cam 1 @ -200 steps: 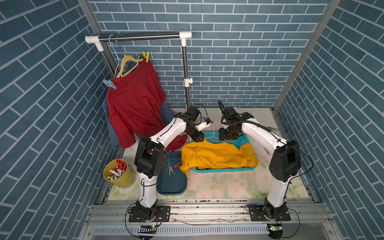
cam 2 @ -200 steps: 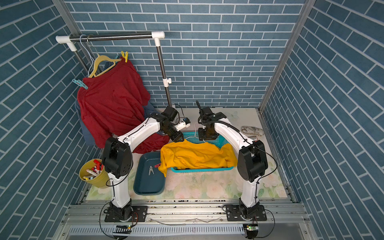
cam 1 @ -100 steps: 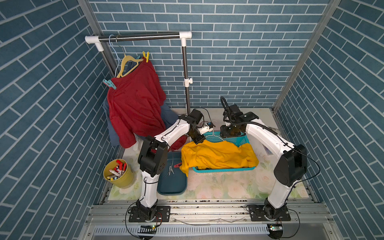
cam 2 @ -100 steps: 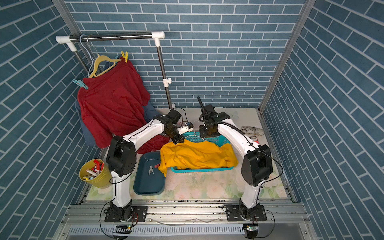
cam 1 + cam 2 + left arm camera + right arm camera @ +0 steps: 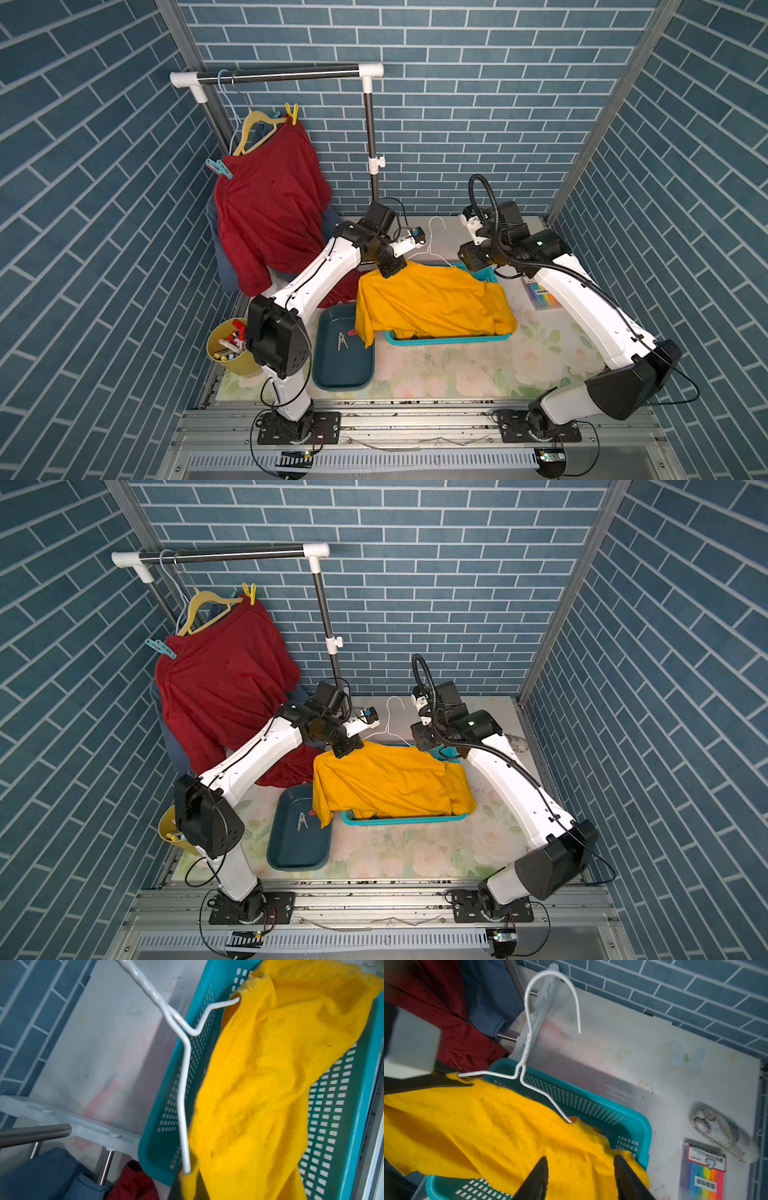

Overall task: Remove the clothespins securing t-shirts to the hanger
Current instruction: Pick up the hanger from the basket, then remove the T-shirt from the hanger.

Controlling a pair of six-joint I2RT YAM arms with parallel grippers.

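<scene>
1. Now the left gripper is clamped shut at the shoulder of the orange-yellow t-shirt, where 1 end of the white wire hanger runs into the cloth. 1 second ago its jaws stood apart at about the same spot.
2. Just under that wire end, the left wrist view shows a ribbed yellow piece. Whether it is a clothespin, I cannot tell.
3. The hanger's hook stands higher over the teal basket than before, while the shirt lies draped across the basket much as it did.
4. The right gripper hovers over the shirt's other shoulder, jaws parted, nothing between them. It has shifted slightly sideways, and its arm's elbow has dropped toward the front of the table.
5. The left arm's elbow has also swung back toward the front.
6. Unchanged: the yellow clothespin and the teal clothespin grip the 2 shoulders of the dark red t-shirt under the rail, with the slate blue t-shirt behind it.
7. The grey-white clothespin and the red clothespin lie in the dark tray as before.
</scene>
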